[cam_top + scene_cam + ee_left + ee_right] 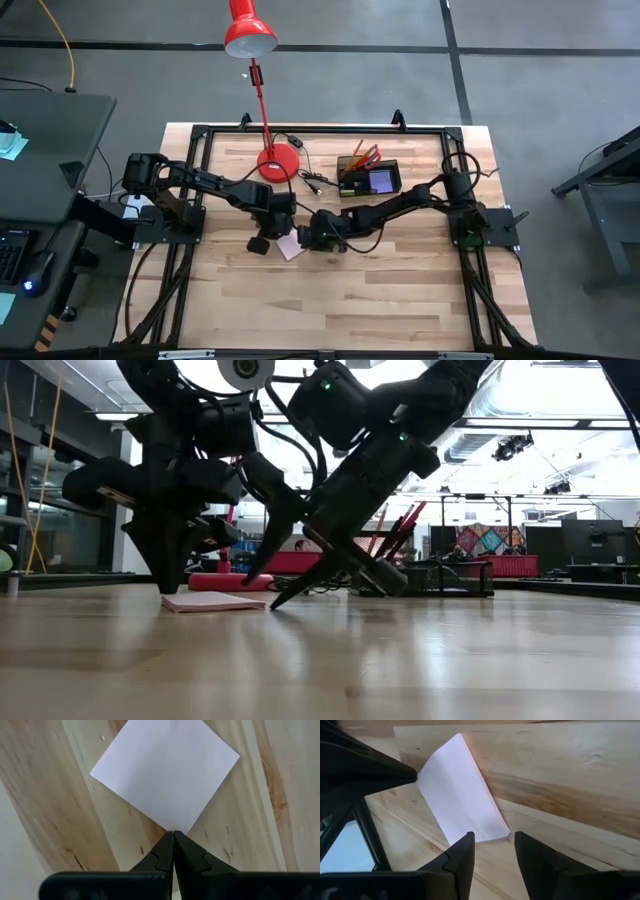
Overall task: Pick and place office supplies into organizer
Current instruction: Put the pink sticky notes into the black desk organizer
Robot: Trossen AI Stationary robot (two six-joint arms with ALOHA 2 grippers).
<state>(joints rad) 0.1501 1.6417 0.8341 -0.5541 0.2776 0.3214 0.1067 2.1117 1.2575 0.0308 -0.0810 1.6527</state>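
Left gripper [173, 836] is pressed together, tips at one corner of the pink pad [165, 770]. From above, the arm covers only an edge of that pad [291, 249]; most of it shows mid-table. The low view shows the pad [213, 601] lying flat on the table [400, 660], something the overhead can't confirm.

Right gripper [492, 842] is spread, fingers [462, 852] straddling the pad's [462, 800] near edge, holding nothing. The low view shows it [285, 598] tilted steeply, with one tip near the wood just right of the pad; contact is hard to tell. From above, the two grippers blur into one dark mass.

Further right, the organizer [370, 180] sits at the table's back, near the lamp base [279, 163]. Scissors [368, 155] and pencils stick out of it, and a purple pad [382, 181] sits inside. Compartments are too small to sort. In the low view, the arm cuts off part of it.
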